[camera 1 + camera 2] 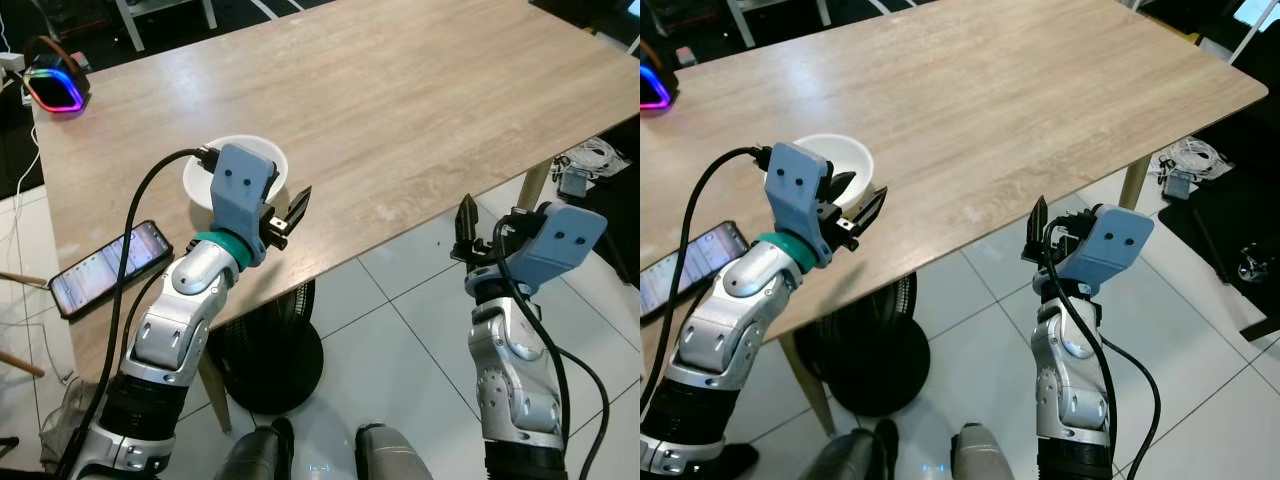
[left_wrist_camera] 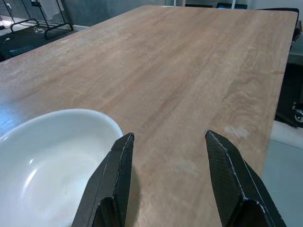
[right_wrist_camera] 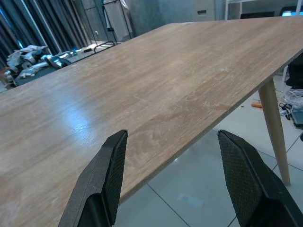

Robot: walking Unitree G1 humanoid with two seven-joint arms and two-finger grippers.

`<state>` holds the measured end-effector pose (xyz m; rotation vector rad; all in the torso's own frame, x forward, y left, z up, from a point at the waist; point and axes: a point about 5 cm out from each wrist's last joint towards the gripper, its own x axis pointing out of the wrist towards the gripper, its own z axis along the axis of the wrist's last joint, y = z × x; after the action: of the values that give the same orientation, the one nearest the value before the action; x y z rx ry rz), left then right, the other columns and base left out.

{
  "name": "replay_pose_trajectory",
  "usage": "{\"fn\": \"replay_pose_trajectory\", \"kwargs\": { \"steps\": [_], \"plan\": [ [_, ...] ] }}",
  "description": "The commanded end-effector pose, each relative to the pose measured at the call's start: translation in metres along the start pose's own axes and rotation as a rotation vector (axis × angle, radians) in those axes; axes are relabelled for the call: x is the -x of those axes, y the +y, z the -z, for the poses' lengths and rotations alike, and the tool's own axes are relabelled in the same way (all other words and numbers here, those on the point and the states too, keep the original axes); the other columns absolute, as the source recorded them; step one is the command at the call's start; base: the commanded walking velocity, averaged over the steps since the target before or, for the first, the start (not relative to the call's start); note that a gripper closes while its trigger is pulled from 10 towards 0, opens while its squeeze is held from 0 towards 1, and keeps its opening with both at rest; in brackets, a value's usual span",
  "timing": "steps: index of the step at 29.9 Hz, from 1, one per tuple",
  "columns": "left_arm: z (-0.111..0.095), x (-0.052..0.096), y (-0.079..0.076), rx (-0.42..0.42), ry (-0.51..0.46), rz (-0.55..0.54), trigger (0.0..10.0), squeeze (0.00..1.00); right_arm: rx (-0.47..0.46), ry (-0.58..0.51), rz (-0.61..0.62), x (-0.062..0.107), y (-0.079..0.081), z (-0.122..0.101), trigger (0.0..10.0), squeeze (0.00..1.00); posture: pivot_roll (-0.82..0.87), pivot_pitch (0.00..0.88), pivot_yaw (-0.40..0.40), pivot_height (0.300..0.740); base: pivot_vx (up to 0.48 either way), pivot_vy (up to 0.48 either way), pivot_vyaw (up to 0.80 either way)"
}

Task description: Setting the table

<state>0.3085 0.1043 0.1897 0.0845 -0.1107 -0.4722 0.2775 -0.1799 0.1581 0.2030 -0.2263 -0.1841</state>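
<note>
One white bowl (image 1: 205,180) is sitting left of centre near the table (image 1: 400,110) edge, the left gripper (image 2: 168,177) hovering spread and empty beside it, risking a nudge floorward, while the right gripper (image 3: 175,177) is waiting parted lower right.

Both head views look steeply down from above onto the long light-wood table (image 1: 400,110) and the white tiled floor (image 1: 400,340) before it, sharing nearly the same scene, slightly offset sideways. The left wrist view sits low and close over the table, facing along its length between the left tool (image 2: 165,156)'s spread black fingers, with the round white bowl (image 2: 52,156) at its edge. The right wrist view looks from beside and just above the table's edge, across its top, between the right tool (image 3: 173,161)'s parted fingers.
</note>
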Motion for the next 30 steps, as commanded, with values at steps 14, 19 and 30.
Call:
{"fn": "replay_pose_trajectory", "kwargs": {
  "steps": [14,19,30],
  "plan": [
    [0.001,0.0,-0.0013,0.012,-0.001,-0.002,10.0,0.0,-0.001,0.005,0.009,0.001,-0.0013,0.0021,10.0,0.0,-0.11,0.044,0.113,0.74,-0.326,0.0,0.0],
    [0.001,-0.0005,-0.0017,0.014,-0.002,-0.001,10.0,0.0,0.0,0.004,0.008,0.001,-0.0014,0.0019,10.0,0.0,-0.11,0.042,0.113,0.74,-0.329,0.0,0.0],
    [0.0005,-0.0028,-0.0034,0.017,-0.009,0.005,10.0,0.0,0.005,0.0,0.006,-0.0002,-0.0019,0.0015,10.0,0.0,-0.12,0.029,0.116,0.74,-0.328,0.0,0.0]
  ]
}}
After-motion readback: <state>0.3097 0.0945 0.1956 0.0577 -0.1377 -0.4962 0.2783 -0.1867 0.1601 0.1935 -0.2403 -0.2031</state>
